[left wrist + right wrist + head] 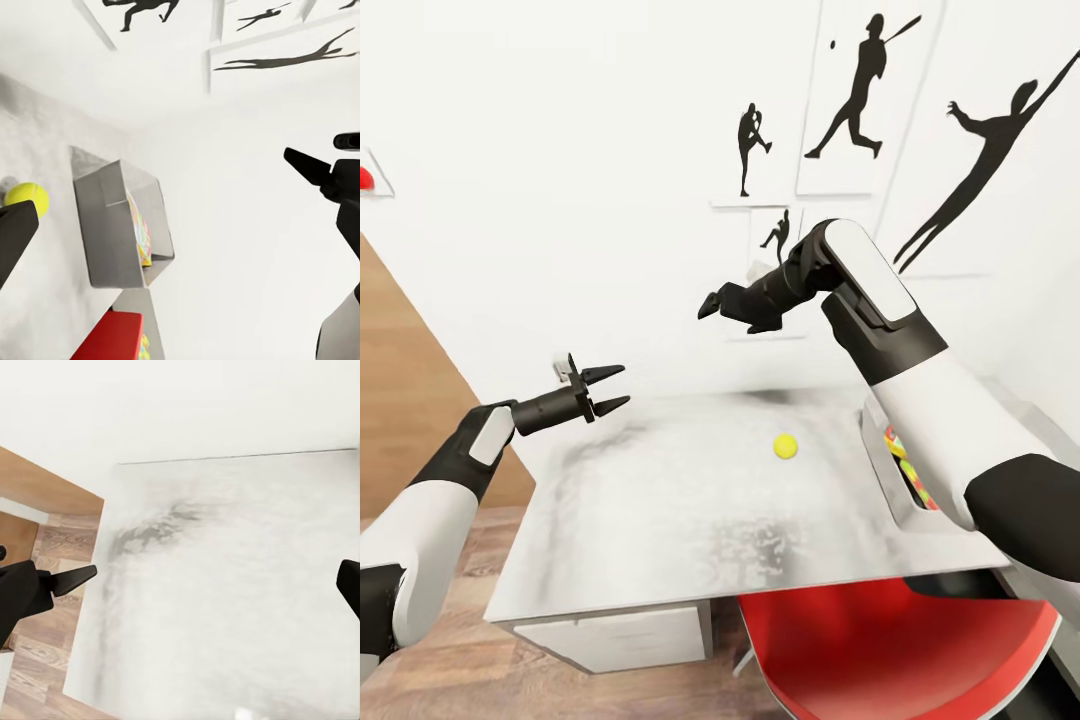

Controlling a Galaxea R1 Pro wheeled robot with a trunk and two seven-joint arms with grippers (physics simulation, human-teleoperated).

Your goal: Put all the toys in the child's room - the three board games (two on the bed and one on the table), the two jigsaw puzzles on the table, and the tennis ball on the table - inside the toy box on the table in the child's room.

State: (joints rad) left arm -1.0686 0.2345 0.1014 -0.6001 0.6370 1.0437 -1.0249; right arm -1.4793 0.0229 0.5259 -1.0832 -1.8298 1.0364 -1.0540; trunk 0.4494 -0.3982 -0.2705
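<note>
Small yellow-green tennis ball (786, 446), alone on pale grey table (660, 520).

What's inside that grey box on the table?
In the toy box, a thin, multicoloured flat piece stands against one wall, also glimpsed from the head view beside the right arm. That arm covers most of the box there, so the rest of its contents cannot be seen.

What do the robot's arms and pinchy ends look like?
Both arms are smooth white shells with black joints and a grey patch near each wrist. The left tool is black with two thin pointed fingers and a small white block behind them. The right tool is black and chunkier. No loose cables show.
</note>
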